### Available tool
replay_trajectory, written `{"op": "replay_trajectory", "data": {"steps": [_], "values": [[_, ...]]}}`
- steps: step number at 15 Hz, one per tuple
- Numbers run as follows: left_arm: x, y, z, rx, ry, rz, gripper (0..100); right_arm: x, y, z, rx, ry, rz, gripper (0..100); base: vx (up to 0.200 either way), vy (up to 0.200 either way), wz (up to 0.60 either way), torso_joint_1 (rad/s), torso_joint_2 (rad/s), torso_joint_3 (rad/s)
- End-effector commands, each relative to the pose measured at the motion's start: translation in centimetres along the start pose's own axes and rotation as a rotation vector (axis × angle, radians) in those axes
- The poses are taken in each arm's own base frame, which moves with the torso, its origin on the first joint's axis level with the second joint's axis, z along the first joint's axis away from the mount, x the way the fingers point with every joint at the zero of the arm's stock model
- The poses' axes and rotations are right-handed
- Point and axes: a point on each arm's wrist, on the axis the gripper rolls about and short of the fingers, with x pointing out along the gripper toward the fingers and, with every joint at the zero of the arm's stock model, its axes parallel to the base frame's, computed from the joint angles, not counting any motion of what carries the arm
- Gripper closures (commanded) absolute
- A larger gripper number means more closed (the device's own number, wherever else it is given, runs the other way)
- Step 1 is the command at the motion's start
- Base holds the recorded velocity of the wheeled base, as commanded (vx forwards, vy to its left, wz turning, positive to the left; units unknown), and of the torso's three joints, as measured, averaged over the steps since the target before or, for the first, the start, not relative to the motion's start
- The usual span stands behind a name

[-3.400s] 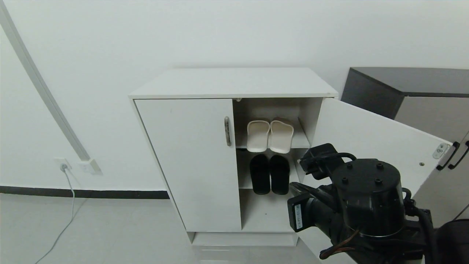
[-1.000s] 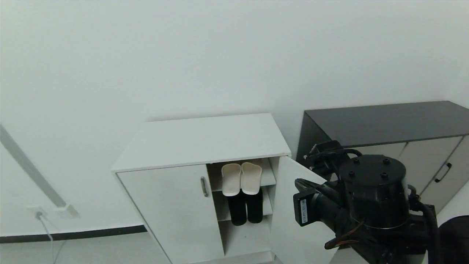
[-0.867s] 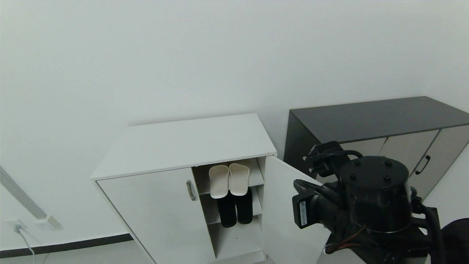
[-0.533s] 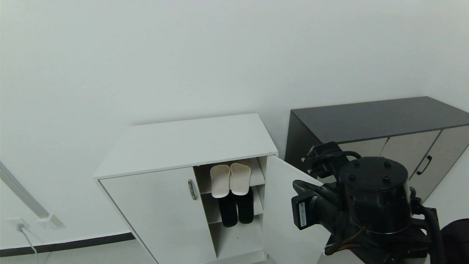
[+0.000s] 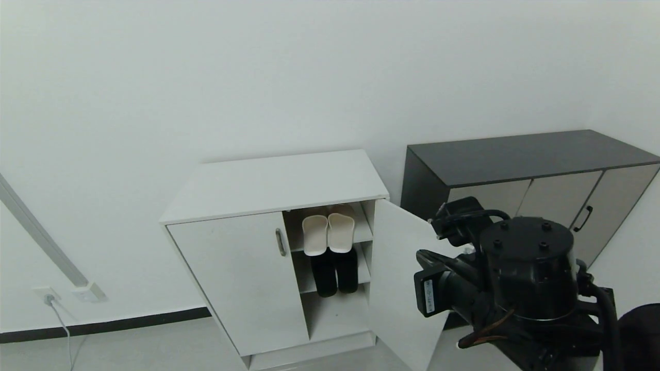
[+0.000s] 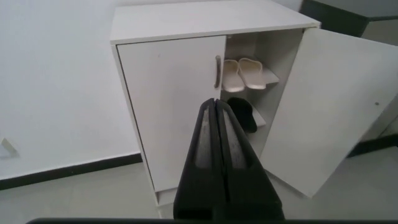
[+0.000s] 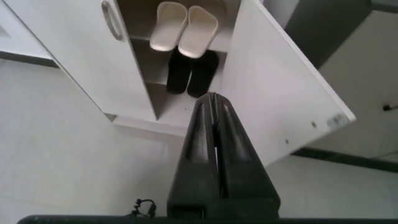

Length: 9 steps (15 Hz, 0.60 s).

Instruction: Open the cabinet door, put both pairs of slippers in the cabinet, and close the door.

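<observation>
I have the cabinet (image 5: pixel 273 183) in front of me against the wall, and its right door (image 5: pixel 397 278) stands swung wide open. The left door (image 5: pixel 242 278) is closed, its metal handle (image 5: pixel 280 242) at the inner edge. Both pairs are already inside: the white slippers (image 5: pixel 328 233) lie side by side on the upper shelf, and the black slippers (image 5: pixel 336 275) lie side by side on the shelf directly below.

The left gripper (image 6: pixel 216 102) has its fingers pressed flat together with nothing between them, and it is held well back from the cabinet, facing the left door. The right gripper (image 7: pixel 213 95) is likewise pressed together and empty, held back from the opening, apart from the right door. A dark sideboard (image 5: pixel 515 154) stands just beside the cabinet on my right
</observation>
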Motion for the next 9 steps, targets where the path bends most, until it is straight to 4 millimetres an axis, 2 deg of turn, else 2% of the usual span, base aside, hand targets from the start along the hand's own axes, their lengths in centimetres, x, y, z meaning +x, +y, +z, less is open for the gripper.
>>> {"op": "replay_trajectory", "data": {"steps": [1, 4, 6, 9], "values": [[0.0, 0.0, 0.0, 0.002, 0.001, 0.0, 100, 0.7, -1.2, 0.2, -0.003, 0.001, -0.048, 100, 0.0, 0.0, 0.0, 0.0, 0.0, 0.0], [0.0, 0.0, 0.0, 0.002, 0.001, 0.0, 100, 3.6, -3.9, 1.7, 0.026, -0.018, -0.161, 100, 0.0, 0.0, 0.0, 0.0, 0.0, 0.0], [0.0, 0.0, 0.0, 0.002, 0.001, 0.0, 100, 6.7, -6.7, 2.8, 0.049, -0.014, -0.272, 100, 0.0, 0.0, 0.0, 0.0, 0.0, 0.0], [0.0, 0.0, 0.0, 0.002, 0.001, 0.0, 100, 9.4, -9.4, 3.5, 0.065, 0.034, -0.305, 100, 0.0, 0.0, 0.0, 0.0, 0.0, 0.0]]}}
